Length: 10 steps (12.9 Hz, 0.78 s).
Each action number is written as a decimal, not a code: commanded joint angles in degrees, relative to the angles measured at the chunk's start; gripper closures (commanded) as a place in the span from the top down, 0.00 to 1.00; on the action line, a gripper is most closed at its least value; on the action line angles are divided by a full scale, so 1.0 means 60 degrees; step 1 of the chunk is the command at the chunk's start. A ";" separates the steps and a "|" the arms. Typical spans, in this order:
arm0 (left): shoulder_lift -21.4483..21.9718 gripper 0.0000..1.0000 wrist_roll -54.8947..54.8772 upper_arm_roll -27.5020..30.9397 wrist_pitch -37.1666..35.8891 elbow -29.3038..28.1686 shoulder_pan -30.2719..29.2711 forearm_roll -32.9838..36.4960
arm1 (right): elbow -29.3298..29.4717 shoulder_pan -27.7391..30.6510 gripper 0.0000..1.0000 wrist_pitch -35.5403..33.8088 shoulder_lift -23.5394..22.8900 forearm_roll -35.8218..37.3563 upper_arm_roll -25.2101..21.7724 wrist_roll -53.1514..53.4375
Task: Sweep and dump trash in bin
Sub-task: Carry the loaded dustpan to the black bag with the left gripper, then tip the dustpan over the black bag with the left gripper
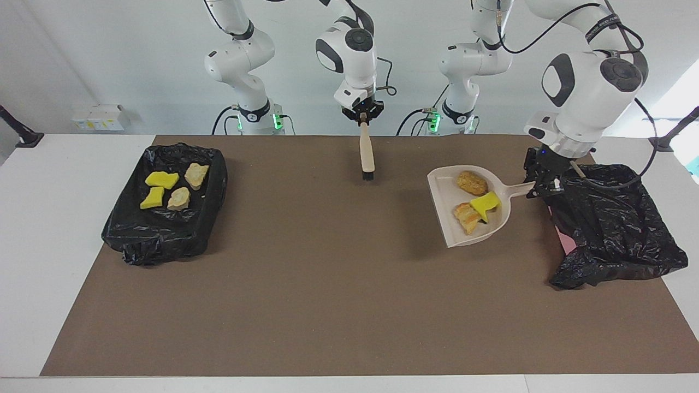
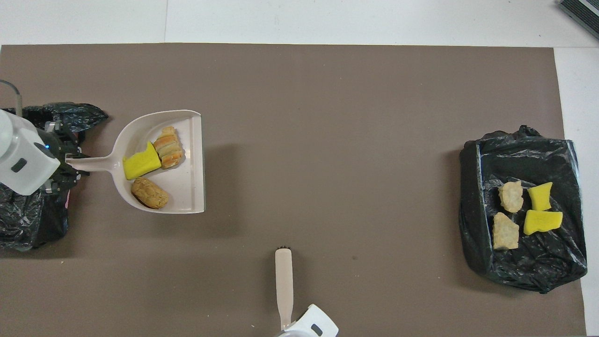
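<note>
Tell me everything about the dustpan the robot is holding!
The dustpan is beige and looks like smooth plastic, with a flat scoop, a raised rounded rim and a short handle. The left gripper, shut on that handle, holds it up over the brown mat, beside the black-bagged bin at the left arm's end. Its open edge points away from that bin. Inside lie three trash pieces: a yellow foam scrap and two tan bread-like lumps.

Trash, seven small pieces. Three in the beige dustpan (image 1: 494,229), right of frame centre in the facing view: one bright yellow foam scrap (image 1: 485,202) leaning on a layered tan-orange lump (image 1: 465,216), one rounded brown lump (image 1: 472,183) apart, nearer the pan's upper rim. Four on the black-lined bin (image 1: 164,234) at frame left: two yellow scraps (image 1: 161,179) (image 1: 153,197), two pale tan lumps (image 1: 196,174) (image 1: 178,198), clustered.
</note>
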<state>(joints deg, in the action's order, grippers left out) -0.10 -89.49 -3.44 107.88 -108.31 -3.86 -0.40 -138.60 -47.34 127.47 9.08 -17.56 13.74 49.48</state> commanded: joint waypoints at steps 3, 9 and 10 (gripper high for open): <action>-0.0129 0.00 -0.1897 -0.0085 -0.0767 0.0764 -0.1754 -0.0081 | -0.0484 -0.0592 0.00 0.1284 -0.0355 0.0217 -0.0020 0.0543; -0.0188 0.00 -0.3321 -0.0056 -0.0783 0.1219 -0.4129 0.0546 | -0.0470 -0.0460 0.34 0.1227 -0.0648 0.0071 -0.0020 0.0410; -0.0246 0.00 -0.3584 -0.0056 -0.0710 0.1350 -0.4451 0.0723 | -0.0368 -0.0431 0.42 0.1241 -0.0721 0.0071 -0.0035 0.0396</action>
<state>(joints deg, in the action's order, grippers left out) -0.39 -108.95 -3.01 104.88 -103.27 -27.50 2.05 -141.46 -50.64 134.20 6.02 -17.50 13.48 51.67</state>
